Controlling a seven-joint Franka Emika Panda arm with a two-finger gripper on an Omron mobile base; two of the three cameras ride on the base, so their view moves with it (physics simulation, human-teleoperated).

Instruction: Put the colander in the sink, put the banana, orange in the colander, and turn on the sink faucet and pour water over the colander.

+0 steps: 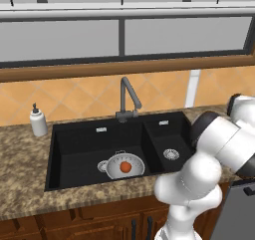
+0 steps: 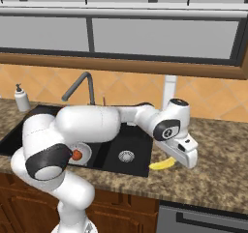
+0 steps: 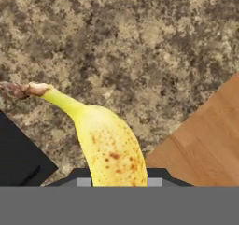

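One fruit, orange (image 1: 125, 168), already seated in colander (image 1: 125, 165) inside sink (image 1: 79, 149). Banana (image 3: 109, 149) clamped in narrow pincer (image 2: 180, 155) at surface (image 2: 213, 179) level beside sink. Risk: smooth curved peel rotated or slipped during transfer, dropped short of colander.

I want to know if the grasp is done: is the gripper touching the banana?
Touching. In the hand view the banana runs down between the fingertips of the gripper, which is shut on it above the counter.

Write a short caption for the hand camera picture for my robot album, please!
The gripper shut on the banana, above the speckled counter.
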